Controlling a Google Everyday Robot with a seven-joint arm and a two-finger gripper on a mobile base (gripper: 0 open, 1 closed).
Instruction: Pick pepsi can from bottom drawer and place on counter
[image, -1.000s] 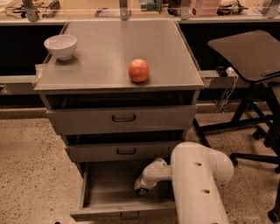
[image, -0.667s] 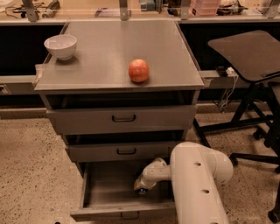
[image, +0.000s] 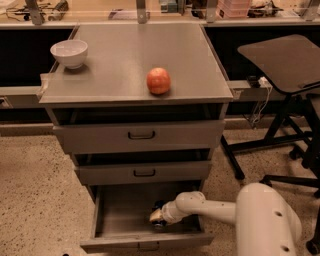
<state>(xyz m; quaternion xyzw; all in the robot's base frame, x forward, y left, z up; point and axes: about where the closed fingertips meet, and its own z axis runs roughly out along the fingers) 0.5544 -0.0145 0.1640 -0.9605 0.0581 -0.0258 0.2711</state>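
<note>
I see the bottom drawer (image: 115, 244) pulled open. My gripper (image: 157, 216) is down inside the bottom drawer, towards its right front, at the end of the white arm (image: 215, 210) reaching in over the bottom drawer's right side. The pepsi can (image: 159, 205) sits in the bottom drawer right at the gripper, mostly hidden; only dark blue edges show. I cannot tell whether the gripper is spread or clamped on it. Above the bottom drawer, the counter (image: 125, 55) carries an apple (image: 158, 81) and a white bowl (image: 69, 53).
</note>
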